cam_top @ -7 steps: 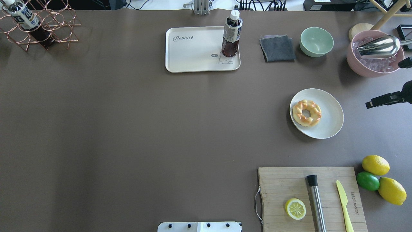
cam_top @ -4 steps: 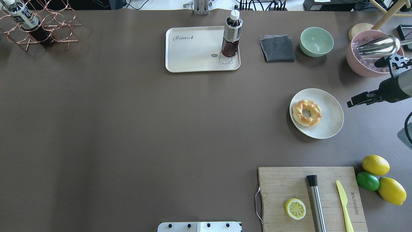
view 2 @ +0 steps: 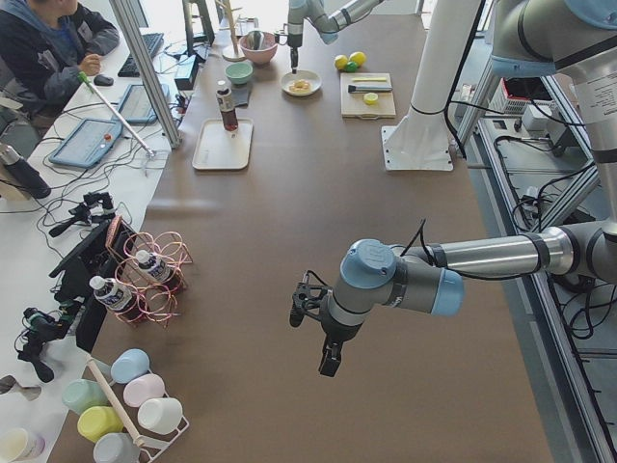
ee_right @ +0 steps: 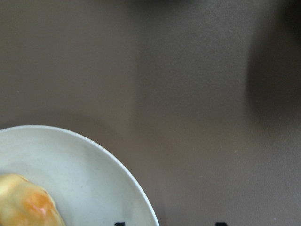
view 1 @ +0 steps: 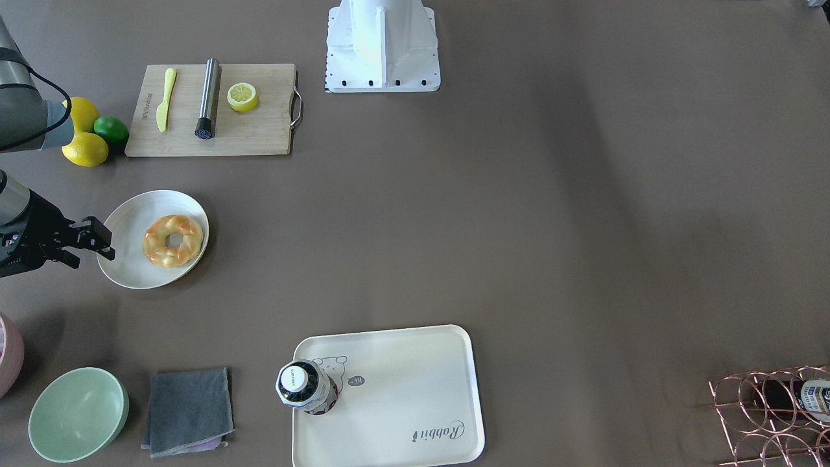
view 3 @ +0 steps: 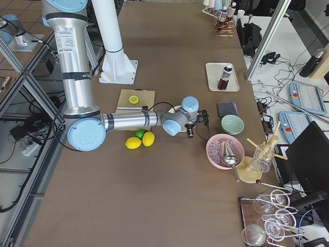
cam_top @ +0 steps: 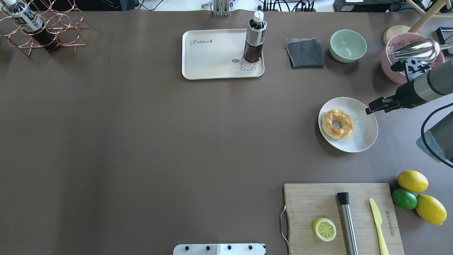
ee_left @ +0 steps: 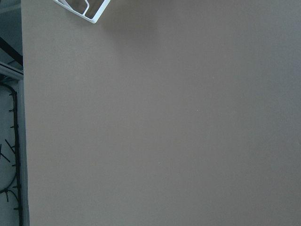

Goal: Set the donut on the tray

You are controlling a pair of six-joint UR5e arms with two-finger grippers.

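The donut, braided and yellow-orange, lies on the left part of a round off-white plate; the front view also shows the donut and plate. My right gripper is open and empty, hovering at the plate's far right rim, apart from the donut. In the right wrist view only a donut edge and the plate rim show. The cream tray lies at the far middle. My left gripper hangs over bare table; I cannot tell if it is open or shut.
A dark drink bottle stands on the tray's right corner. A grey cloth, green bowl and pink ice bowl lie behind the plate. A cutting board with lemon half, lemons and a lime are nearer.
My right arm has come in from the right edge and moved left, from beside the ice bowl to the plate's rim. The donut and plate have not moved.
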